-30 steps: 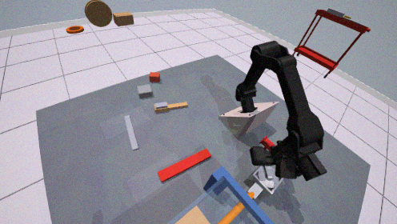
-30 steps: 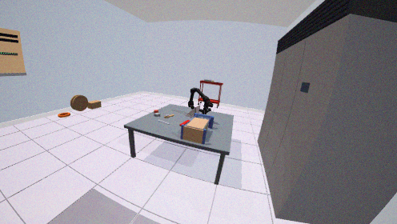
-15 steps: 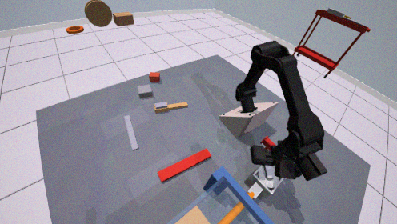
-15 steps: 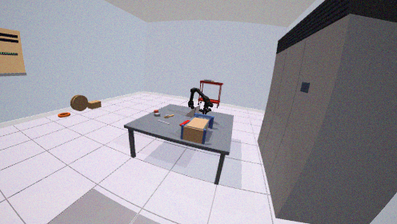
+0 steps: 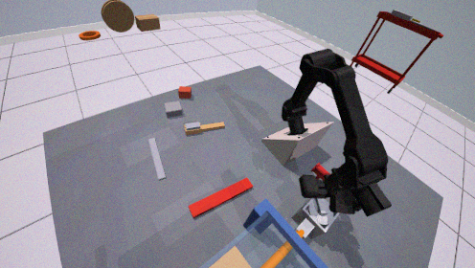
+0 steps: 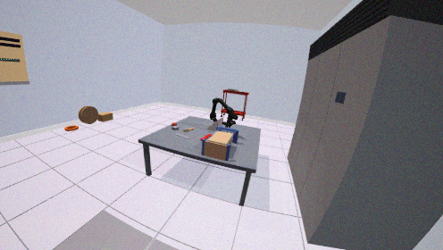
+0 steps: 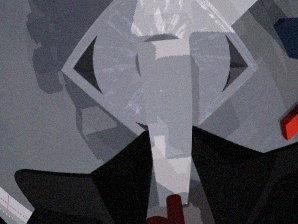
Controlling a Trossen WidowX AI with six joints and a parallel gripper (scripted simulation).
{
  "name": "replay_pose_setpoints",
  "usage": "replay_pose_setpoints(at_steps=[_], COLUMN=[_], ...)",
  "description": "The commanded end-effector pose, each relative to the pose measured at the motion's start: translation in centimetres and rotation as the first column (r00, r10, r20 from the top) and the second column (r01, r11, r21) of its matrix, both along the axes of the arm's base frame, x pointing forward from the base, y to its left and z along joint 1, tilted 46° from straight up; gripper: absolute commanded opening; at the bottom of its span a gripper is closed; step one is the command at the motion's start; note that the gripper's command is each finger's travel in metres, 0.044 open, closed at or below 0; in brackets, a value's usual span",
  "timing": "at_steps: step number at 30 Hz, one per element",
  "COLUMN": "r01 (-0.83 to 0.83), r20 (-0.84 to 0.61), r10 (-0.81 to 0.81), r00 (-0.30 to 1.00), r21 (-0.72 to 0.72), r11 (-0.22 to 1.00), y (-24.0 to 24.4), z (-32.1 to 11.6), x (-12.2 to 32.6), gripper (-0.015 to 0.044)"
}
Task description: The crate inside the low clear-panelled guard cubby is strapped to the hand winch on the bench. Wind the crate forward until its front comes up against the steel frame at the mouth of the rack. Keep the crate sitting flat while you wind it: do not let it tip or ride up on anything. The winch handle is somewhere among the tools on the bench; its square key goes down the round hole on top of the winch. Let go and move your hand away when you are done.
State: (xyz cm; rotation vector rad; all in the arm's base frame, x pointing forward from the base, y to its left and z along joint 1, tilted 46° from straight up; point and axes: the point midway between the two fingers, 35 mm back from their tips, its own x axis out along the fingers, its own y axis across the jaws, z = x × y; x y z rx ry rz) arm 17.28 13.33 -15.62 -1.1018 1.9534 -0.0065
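My gripper (image 5: 327,197) (image 7: 169,135) is shut on the winch handle, whose grey crank arm (image 7: 170,95) runs from the top of the winch down between the black fingers. Its red knob (image 5: 318,170) (image 7: 173,207) shows at the near end in the wrist view. The hand winch (image 5: 310,213) (image 7: 117,65) is a pale housing with a round drum. An orange strap (image 5: 278,254) runs from it into the cubby. The tan crate (image 5: 232,259) (image 6: 215,149) sits inside the cubby, apparently flat, behind the blue frame (image 5: 293,235) at the mouth. Its lower edges are hidden.
A red bar (image 5: 220,197) (image 6: 205,137) (image 7: 290,124) lies beside the cubby. A grey strip (image 5: 157,159), a wooden-handled tool (image 5: 211,126), a grey block (image 5: 173,110) and a red block (image 5: 185,92) lie farther away. The arm stands on a pale tilted mount (image 5: 297,147).
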Motion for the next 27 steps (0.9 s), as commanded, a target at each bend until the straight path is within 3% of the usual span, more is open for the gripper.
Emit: replay_pose_setpoints(at_steps=[1,27], r01=[-0.018,-0.02], r20=[-0.022,-0.024], r10=[0.018,0.02], r00=[1.0,1.0], r21=[0.004,0.004], r11=[1.0,1.0], y=[-0.36,-0.35], z=[-0.24,-0.25], x=[0.07,0.05], gripper=[0.0,0.0])
